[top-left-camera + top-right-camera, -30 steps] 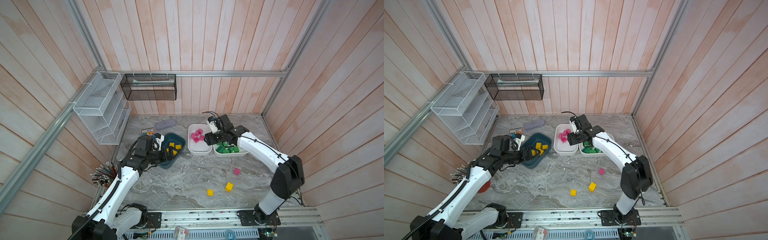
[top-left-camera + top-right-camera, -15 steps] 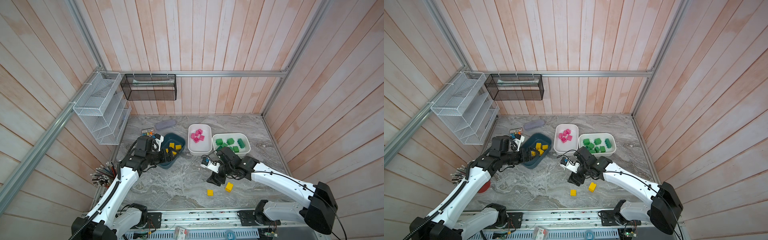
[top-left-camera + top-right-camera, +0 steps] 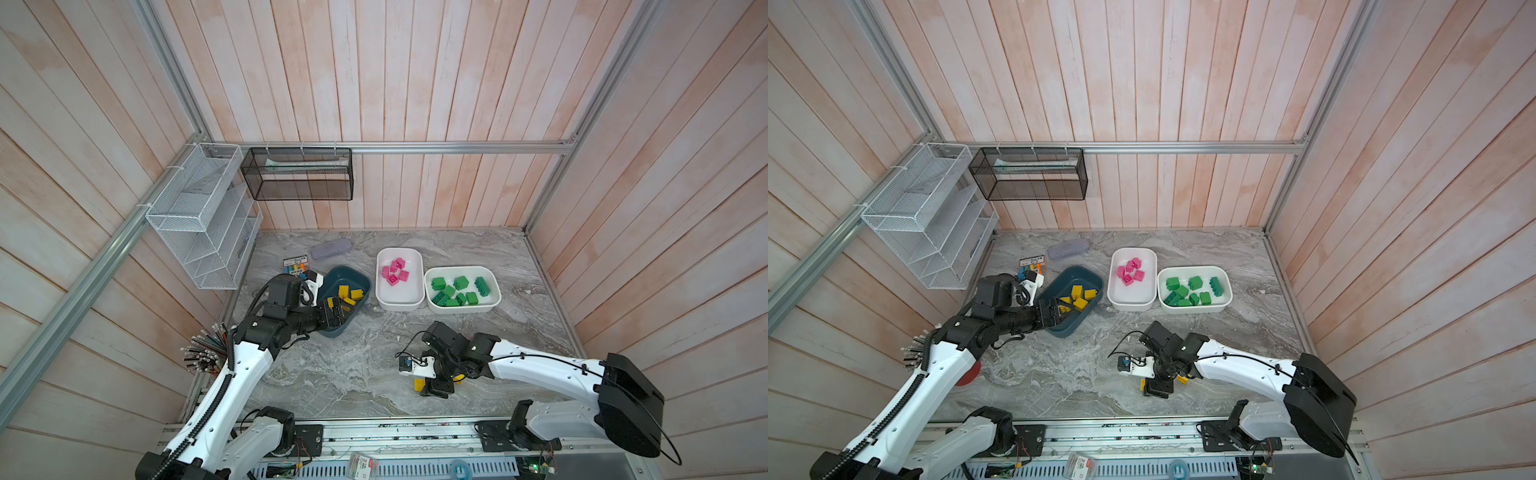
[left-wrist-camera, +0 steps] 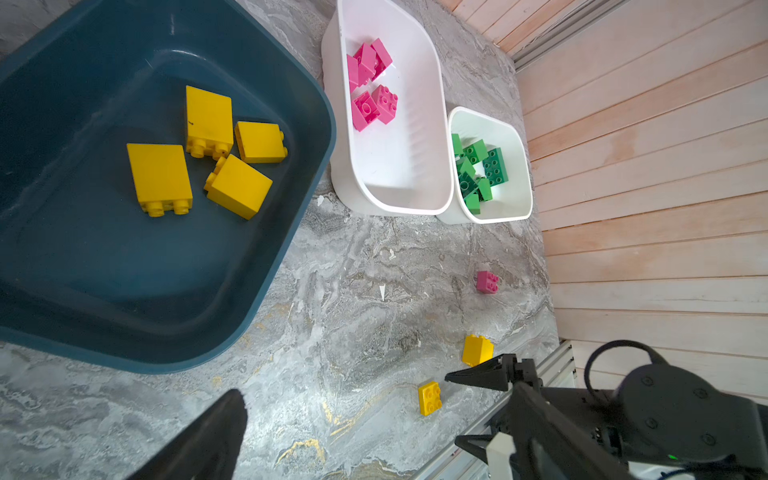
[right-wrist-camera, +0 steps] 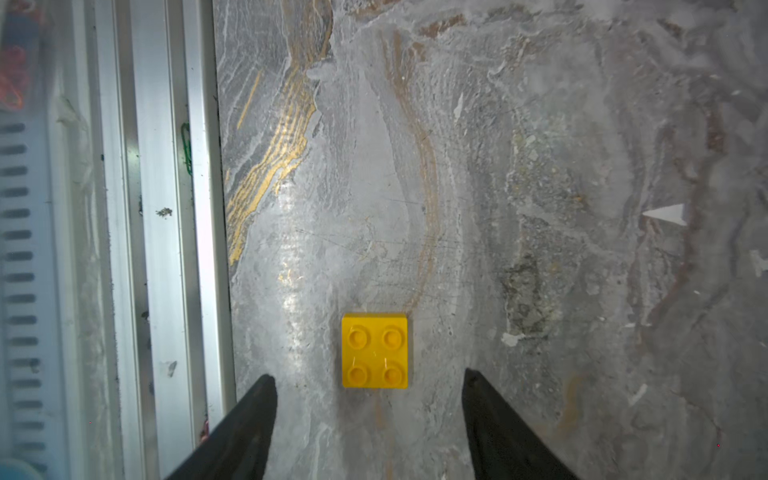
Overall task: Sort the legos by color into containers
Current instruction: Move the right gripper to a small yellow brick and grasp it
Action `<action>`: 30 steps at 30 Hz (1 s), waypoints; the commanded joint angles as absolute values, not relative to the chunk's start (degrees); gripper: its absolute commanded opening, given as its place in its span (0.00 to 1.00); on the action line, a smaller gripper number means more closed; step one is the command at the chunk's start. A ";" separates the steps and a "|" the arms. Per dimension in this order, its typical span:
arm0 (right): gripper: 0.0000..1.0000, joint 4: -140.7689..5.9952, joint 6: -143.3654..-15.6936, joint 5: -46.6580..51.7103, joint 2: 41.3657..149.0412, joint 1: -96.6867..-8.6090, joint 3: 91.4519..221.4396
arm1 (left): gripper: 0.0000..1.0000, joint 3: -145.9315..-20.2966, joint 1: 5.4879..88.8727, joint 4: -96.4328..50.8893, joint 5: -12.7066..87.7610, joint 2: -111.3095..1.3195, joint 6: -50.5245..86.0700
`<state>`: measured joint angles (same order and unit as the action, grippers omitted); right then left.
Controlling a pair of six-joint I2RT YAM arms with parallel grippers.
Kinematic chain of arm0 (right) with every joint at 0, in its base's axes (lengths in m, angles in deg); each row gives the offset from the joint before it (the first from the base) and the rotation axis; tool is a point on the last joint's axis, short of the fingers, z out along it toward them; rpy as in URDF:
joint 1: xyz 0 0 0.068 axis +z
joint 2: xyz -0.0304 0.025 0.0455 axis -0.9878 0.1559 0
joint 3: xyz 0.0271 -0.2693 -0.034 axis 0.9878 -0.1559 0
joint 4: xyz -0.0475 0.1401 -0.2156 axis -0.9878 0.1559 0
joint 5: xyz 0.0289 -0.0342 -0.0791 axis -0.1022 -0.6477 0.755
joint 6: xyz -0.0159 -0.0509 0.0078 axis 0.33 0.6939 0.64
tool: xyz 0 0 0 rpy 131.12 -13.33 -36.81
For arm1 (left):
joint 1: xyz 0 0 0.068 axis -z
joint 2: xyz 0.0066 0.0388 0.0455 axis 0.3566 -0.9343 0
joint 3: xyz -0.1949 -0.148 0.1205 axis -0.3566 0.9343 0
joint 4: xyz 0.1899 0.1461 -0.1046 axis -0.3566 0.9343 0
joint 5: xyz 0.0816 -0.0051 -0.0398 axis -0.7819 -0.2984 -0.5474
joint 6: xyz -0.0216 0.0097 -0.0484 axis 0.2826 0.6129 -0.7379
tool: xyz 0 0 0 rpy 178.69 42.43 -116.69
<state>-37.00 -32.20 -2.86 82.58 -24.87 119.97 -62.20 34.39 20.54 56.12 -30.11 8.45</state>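
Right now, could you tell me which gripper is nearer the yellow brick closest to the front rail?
Right. The right gripper hangs open over the yellow brick; the left gripper is away at the blue tub.

Legible text: none found | marker pack (image 3: 296, 265): print noted on its card, too small to be read | white tag (image 3: 362, 470): characters blurred, unread
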 commanded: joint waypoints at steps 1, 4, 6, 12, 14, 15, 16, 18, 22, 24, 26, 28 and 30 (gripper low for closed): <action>0.68 -38.87 -30.47 -1.62 84.61 -24.26 119.10 | 1.00 -61.91 34.04 21.41 55.16 -29.54 9.82; 0.64 -39.36 -30.23 -0.16 85.87 -23.82 118.66 | 1.00 -61.93 33.95 21.34 54.92 -29.82 9.86; 0.62 -40.00 -30.35 0.19 86.36 -23.74 118.78 | 1.00 -61.99 33.98 21.22 54.70 -29.85 9.82; 0.56 -40.91 -30.45 1.35 89.34 -23.48 118.59 | 1.00 -62.05 33.98 21.26 54.70 -30.42 10.19; 0.53 -41.46 -30.71 1.74 90.08 -23.25 118.81 | 1.00 -62.00 33.84 21.06 54.87 -30.49 10.13; 0.51 -41.88 -30.85 2.00 90.27 -23.01 118.68 | 1.00 -61.95 33.84 21.00 54.90 -30.61 10.09; 0.50 -42.46 -31.21 2.71 90.53 -22.58 118.52 | 1.00 -62.03 33.87 20.95 54.95 -30.74 10.13; 0.47 -43.04 -31.59 3.17 91.04 -22.08 118.31 | 1.00 -62.25 33.88 21.03 55.05 -30.95 10.30; 0.38 -43.20 -32.33 3.02 92.10 -21.50 117.83 | 1.00 -62.18 33.87 20.94 55.05 -31.11 10.24; 0.34 -42.83 -32.86 3.00 92.46 -21.35 117.78 | 1.00 -61.97 33.86 20.91 55.14 -31.15 10.37; 0.33 -42.07 -33.33 3.23 92.66 -21.31 117.80 | 1.00 -61.83 33.83 20.91 55.18 -31.19 10.24; 0.33 -41.71 -33.68 3.80 92.14 -21.27 117.61 | 1.00 -61.66 33.84 20.78 55.22 -31.17 10.25; 0.34 -40.80 -33.99 3.84 91.60 -21.28 117.60 | 1.00 -61.57 33.82 20.67 55.23 -31.21 10.28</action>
